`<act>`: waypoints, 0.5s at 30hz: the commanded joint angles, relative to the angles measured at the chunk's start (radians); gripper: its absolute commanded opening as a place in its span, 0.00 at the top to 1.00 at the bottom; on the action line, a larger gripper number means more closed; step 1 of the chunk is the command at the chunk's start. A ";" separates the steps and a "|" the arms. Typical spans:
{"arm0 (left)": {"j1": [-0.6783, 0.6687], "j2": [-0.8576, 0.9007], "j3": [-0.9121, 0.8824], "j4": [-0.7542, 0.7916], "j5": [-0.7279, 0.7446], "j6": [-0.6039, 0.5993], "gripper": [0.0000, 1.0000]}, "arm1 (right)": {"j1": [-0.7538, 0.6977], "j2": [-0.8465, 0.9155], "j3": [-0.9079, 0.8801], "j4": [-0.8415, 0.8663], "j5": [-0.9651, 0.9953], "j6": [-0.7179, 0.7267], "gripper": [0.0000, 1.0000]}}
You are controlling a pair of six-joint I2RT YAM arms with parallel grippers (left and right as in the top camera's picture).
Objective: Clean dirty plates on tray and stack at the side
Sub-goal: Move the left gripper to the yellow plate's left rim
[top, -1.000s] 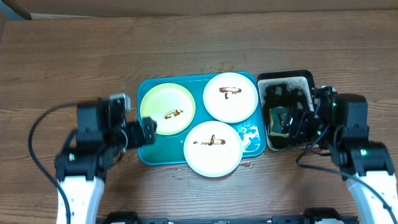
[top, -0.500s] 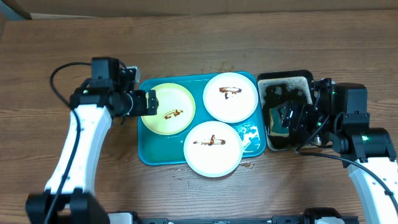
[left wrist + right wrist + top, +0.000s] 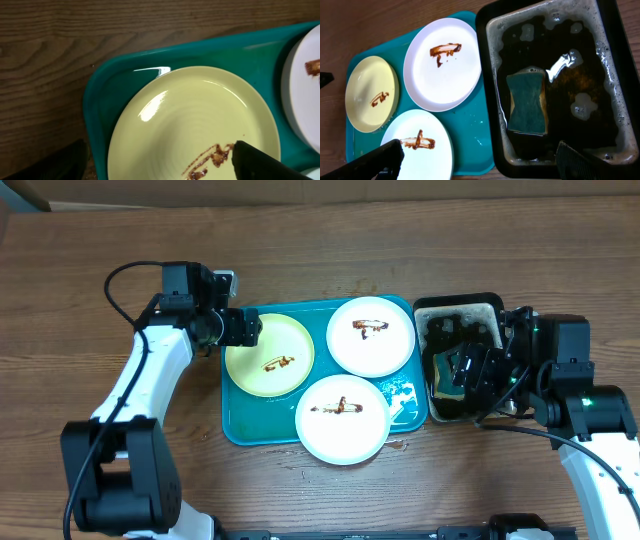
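The teal tray holds three smeared plates: a pale yellow-green plate at its left, a white plate at the back and a white plate at the front. My left gripper is open over the yellow-green plate's back left rim, with the tray's corner below it. My right gripper is open and empty above the black basin of dark water, where a green sponge lies. The right wrist view shows all three plates.
The basin stands right against the tray's right edge. Bare wooden table lies behind, to the left and in front of the tray. Water drops sit on the tray's right part.
My left arm swung from the table's left front toward the back and right, reaching the yellow-green plate's rim. My right gripper stayed over the basin.
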 commanded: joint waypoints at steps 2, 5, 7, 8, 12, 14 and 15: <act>-0.001 0.064 0.017 0.035 0.021 0.031 0.12 | 0.002 -0.002 0.028 0.003 0.009 0.002 0.01; -0.001 0.102 0.017 0.050 0.026 0.032 0.14 | 0.002 -0.002 0.028 0.000 0.009 0.002 0.01; -0.001 0.125 0.017 0.058 0.026 0.032 0.14 | 0.002 -0.002 0.028 -0.001 0.009 0.002 0.03; -0.001 0.139 0.017 0.064 0.026 0.032 0.13 | 0.002 -0.002 0.028 0.000 0.009 0.002 0.03; -0.001 0.165 0.017 0.077 0.023 0.031 0.12 | 0.002 -0.002 0.028 -0.005 0.009 0.002 0.04; -0.001 0.171 0.017 0.076 0.019 0.032 0.14 | 0.002 -0.002 0.028 -0.006 0.009 0.002 0.05; -0.001 0.175 0.017 0.075 0.017 0.032 0.16 | 0.002 -0.002 0.028 -0.007 0.009 0.002 0.05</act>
